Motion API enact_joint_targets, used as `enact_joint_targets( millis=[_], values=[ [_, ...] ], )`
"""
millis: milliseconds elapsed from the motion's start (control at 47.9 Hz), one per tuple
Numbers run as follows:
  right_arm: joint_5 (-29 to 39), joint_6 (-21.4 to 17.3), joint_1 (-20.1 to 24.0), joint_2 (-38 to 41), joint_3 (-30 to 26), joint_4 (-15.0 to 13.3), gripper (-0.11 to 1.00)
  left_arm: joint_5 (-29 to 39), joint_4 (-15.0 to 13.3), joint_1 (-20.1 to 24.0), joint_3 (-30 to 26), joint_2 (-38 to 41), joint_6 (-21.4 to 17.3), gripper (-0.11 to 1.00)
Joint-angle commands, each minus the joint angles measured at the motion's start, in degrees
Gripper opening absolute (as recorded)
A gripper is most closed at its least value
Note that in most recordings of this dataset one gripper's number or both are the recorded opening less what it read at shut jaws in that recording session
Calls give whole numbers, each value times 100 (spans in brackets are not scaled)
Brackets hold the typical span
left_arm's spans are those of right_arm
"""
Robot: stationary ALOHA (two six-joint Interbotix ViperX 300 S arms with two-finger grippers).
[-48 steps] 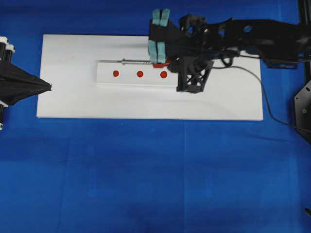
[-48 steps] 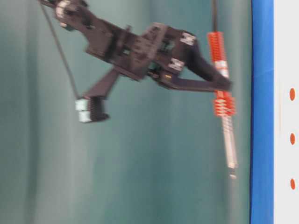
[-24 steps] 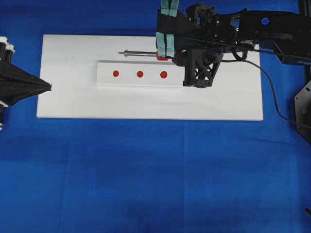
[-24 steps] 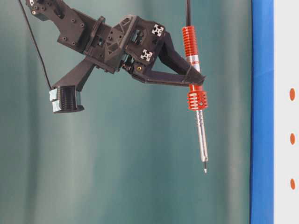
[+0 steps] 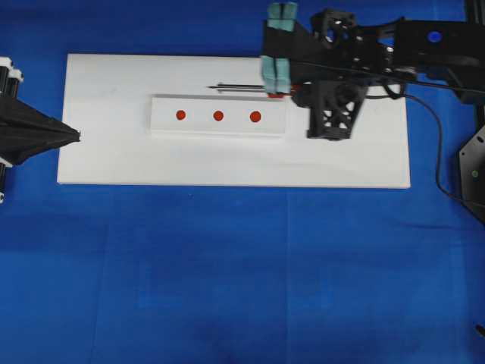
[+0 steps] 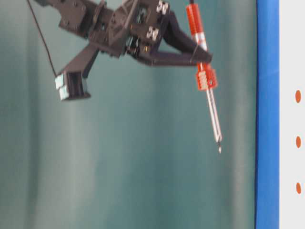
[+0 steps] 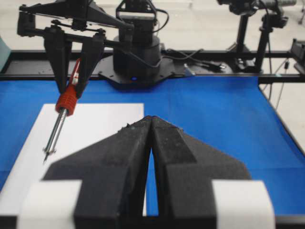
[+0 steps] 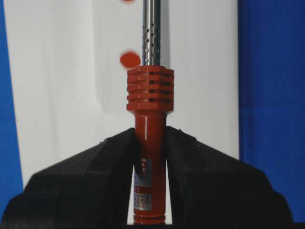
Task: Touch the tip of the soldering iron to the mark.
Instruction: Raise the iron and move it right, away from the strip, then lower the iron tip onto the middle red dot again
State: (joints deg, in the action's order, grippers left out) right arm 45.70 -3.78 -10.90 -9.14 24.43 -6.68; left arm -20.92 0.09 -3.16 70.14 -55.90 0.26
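Three red marks (image 5: 218,116) sit in a row on a raised white strip (image 5: 163,125). The soldering iron (image 5: 239,88) has an orange-red ribbed handle (image 8: 150,88) and a silver shaft. My right gripper (image 8: 150,136) is shut on its handle and holds it in the air. In the overhead view the tip lies just beyond the strip's far edge. In the table-level view the soldering iron's tip (image 6: 219,150) hangs well off the board, tilted toward it, and my right gripper (image 6: 202,56) grips above the ribbed collar. My left gripper (image 5: 76,136) rests shut at the board's left edge, holding nothing.
The strip lies on a white board (image 5: 114,163) on a blue cloth (image 5: 227,265). The iron's black cord (image 5: 428,144) trails off to the right. The left wrist view shows the right arm's base (image 7: 136,52) and camera stands (image 7: 245,28) behind the table.
My right gripper has carried the soldering iron to the right in the overhead view. The shaft now tilts more toward the board. The left arm has not moved.
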Motion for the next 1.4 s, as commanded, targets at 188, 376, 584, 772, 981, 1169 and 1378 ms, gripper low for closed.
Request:
enact_joint_targets(
  millis=[188, 376, 584, 772, 981, 1169, 1378],
  values=[
    [-18, -132, -9, -624, 413, -18, 6, -53, 9, -18, -70, 18, 9, 0],
    [-44, -149, -18, -606, 396, -18, 6, -105, 9, -18, -70, 18, 9, 0],
    [-97, -149, -9, -554, 378, -18, 6, -105, 9, -18, -70, 26, 9, 0],
    [-105, -149, -18, -527, 369, -18, 6, -105, 9, -18, -70, 18, 9, 0],
    [-105, -149, -9, -527, 369, -18, 6, -105, 0, -18, -70, 26, 9, 0],
    [-105, -141, -9, -527, 369, -18, 6, -105, 9, -18, -70, 26, 9, 0],
    [-105, -149, -9, -527, 369, -18, 6, -105, 9, -18, -70, 26, 9, 0]
  ],
)
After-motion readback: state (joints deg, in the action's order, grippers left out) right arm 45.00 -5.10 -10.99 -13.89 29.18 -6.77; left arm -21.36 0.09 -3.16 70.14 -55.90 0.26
